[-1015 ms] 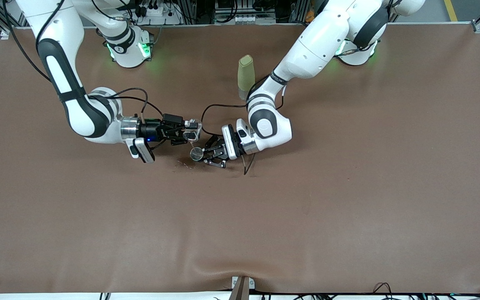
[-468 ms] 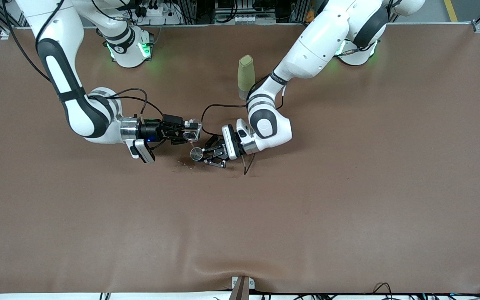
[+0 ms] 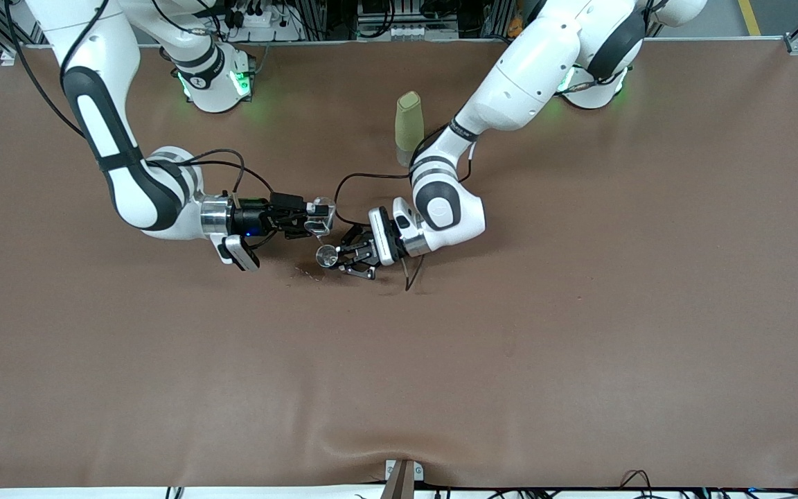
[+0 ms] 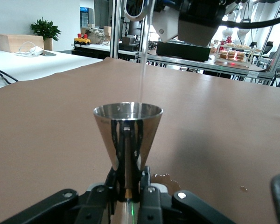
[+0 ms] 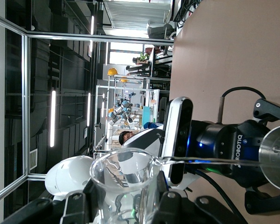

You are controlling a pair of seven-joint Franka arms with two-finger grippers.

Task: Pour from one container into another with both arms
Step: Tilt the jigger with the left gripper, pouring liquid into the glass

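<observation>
A thin stream runs from the tipped clear cup [image 3: 321, 214], pinched in the right gripper [image 3: 316, 216], into the upright silver jigger [image 3: 327, 256], clamped by the left gripper [image 3: 341, 258] over mid-table. Pour underway, jigger not yet visibly full; some has spilled below.

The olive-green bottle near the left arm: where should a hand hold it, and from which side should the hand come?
Probably the olive-green bottle is best held around the middle of its body, coming from the side level with the table. It stands upright, tall and slim, so a side hold suits its shape. The side toward the right arm's end looks freest, since the left arm passes close beside it.
</observation>
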